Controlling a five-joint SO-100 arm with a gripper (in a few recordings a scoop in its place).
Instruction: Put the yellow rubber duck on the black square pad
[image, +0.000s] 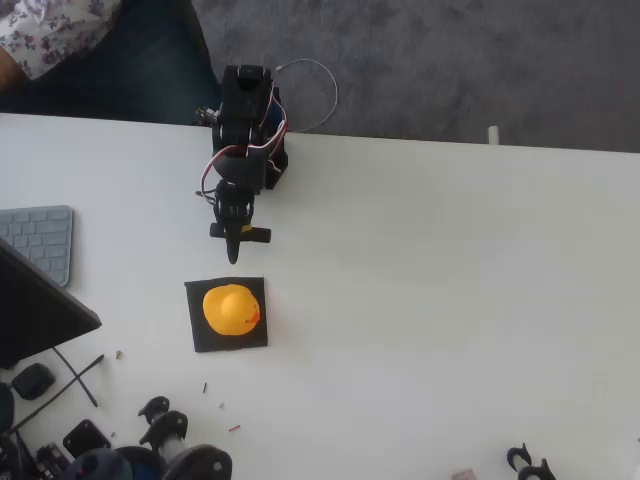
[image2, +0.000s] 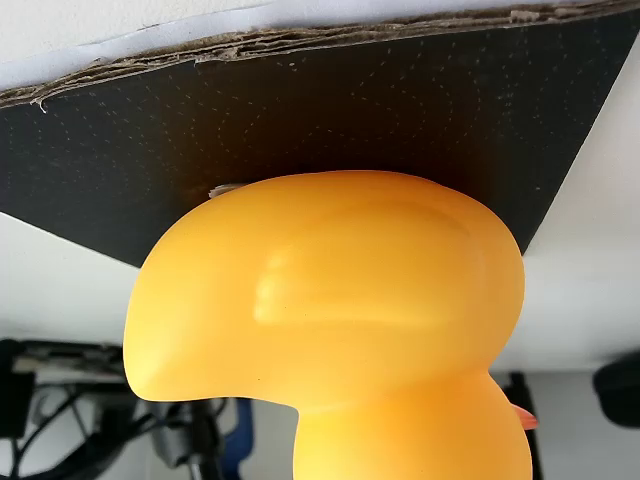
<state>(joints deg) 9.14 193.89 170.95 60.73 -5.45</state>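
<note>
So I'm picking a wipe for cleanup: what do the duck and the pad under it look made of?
The yellow rubber duck looks like smooth moulded rubber or soft plastic, with a soft satin sheen. The black square pad has a matte black face, but its frayed brown layered edge suggests cardboard.

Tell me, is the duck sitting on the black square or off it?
On it. In the overhead view the yellow rubber duck lies inside the edges of the black square pad, with black showing around it.
</note>
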